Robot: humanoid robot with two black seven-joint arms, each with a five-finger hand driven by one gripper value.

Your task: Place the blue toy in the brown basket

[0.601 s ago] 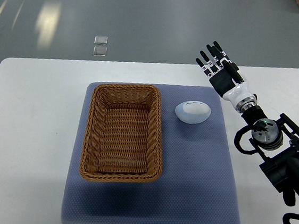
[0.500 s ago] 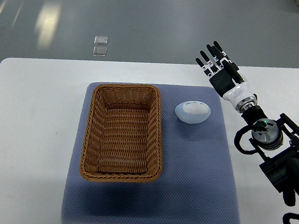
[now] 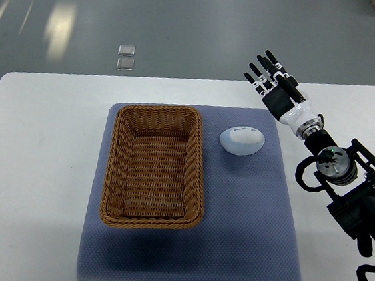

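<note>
Grey polished floor behind, white table (image 3: 37, 165) with a blue-grey mat (image 3: 245, 227) covering its middle.

Top view, the only one we have: brown basket (image 3: 155, 166) sits on the mat's left half, long axis 12-to-6, and we see nothing inside it. Blue toy (image 3: 242, 140) is a pale egg shape lying on the mat just beside the basket's upper right corner, at about 3 o'clock from that corner, not touching the rim. Its long axis runs roughly 9-to-3, tilted slightly up at the right.

Right hand (image 3: 275, 89) comes in from the right edge and hangs over the table's far edge, fingers (image 3: 261, 69) spread apart, nothing held. The toy lies at about 7 o'clock from the hand, near but clearly apart. Left arm isn't in frame, so the right is our only candidate.

Our read: reach not yet closed. We expect the hand must drop toward 7 o'clock and close across the toy's short axis, then carry it toward 9 o'clock over the basket rim.
</note>
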